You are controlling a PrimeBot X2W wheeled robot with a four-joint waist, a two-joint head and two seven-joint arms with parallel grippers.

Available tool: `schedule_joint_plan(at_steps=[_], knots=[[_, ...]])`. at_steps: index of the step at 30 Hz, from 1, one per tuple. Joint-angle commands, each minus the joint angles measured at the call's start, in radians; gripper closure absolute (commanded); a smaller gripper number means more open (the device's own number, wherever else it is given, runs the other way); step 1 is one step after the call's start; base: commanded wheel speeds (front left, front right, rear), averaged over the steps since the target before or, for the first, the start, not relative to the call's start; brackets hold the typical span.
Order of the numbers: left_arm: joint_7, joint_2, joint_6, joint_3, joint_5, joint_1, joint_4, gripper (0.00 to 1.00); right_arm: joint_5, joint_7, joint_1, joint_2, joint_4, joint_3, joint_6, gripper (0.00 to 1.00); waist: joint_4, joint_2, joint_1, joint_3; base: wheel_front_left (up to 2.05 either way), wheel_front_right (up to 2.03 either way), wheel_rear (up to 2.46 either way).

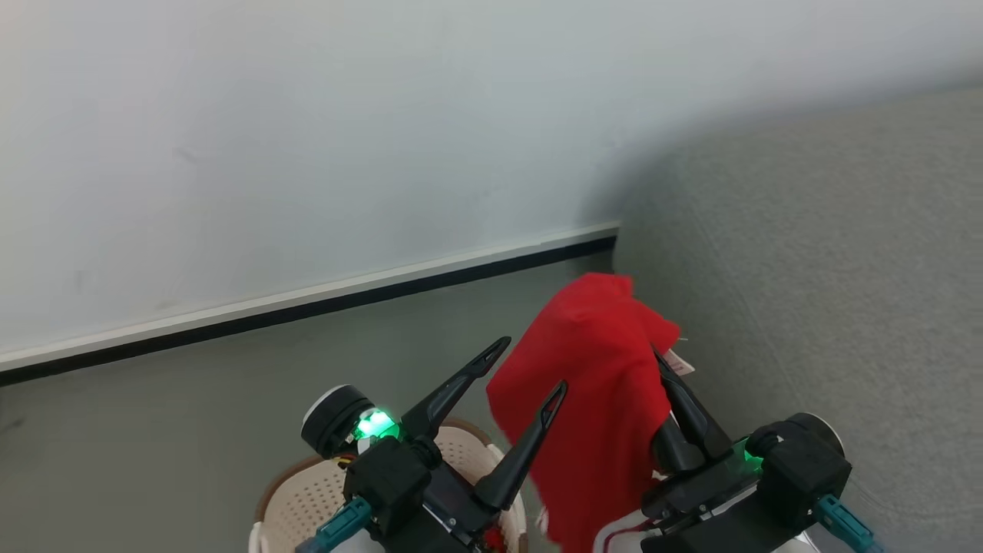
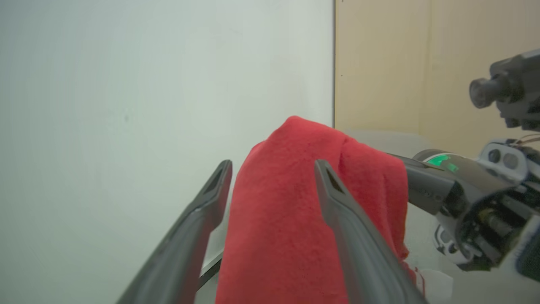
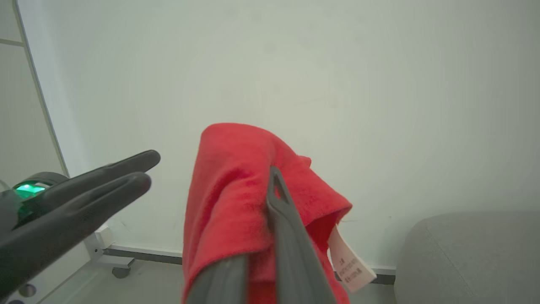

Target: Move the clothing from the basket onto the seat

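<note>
A bright red piece of clothing (image 1: pixel 599 384) hangs draped over my right gripper (image 1: pixel 659 362), which is shut on it, with a small white label (image 1: pixel 680 362) sticking out. In the right wrist view the clothing (image 3: pixel 228 202) wraps my right gripper (image 3: pixel 270 177) and the label (image 3: pixel 350 261) dangles. My left gripper (image 1: pixel 531 365) stands open just left of the cloth, holding nothing. In its own view the left gripper (image 2: pixel 274 165) frames the clothing (image 2: pixel 287 219) beyond it. The cream basket (image 1: pixel 307 491) lies below the left arm. The grey seat (image 1: pixel 829 269) spreads to the right.
A white wall with a dark baseboard (image 1: pixel 307 307) runs behind, above grey floor (image 1: pixel 192 415). A white frame on a castor (image 3: pixel 120 270) stands by the wall. The seat's corner (image 3: pixel 472 253) shows low right in the right wrist view.
</note>
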Motion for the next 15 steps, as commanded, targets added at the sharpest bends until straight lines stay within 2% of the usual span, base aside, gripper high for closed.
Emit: schedule_joint_plan(at_steps=[1, 15], knots=[[-0.005, 0.007, -0.001, -0.003, 0.007, -0.013, -0.002, 0.00, 0.001, -0.002, -0.009, 0.008, -0.013, -0.007, 0.000, 1.00, -0.083, -0.0001, 0.0000, 0.042, 0.00, 0.00, 0.00], [-0.005, 0.034, -0.008, -0.049, 0.000, -0.076, 0.024, 0.00, -0.004, -0.002, -0.020, 0.044, -0.045, -0.036, 0.000, 1.00, -0.246, -0.0001, 0.0000, 0.122, 0.00, 0.00, 0.00]])
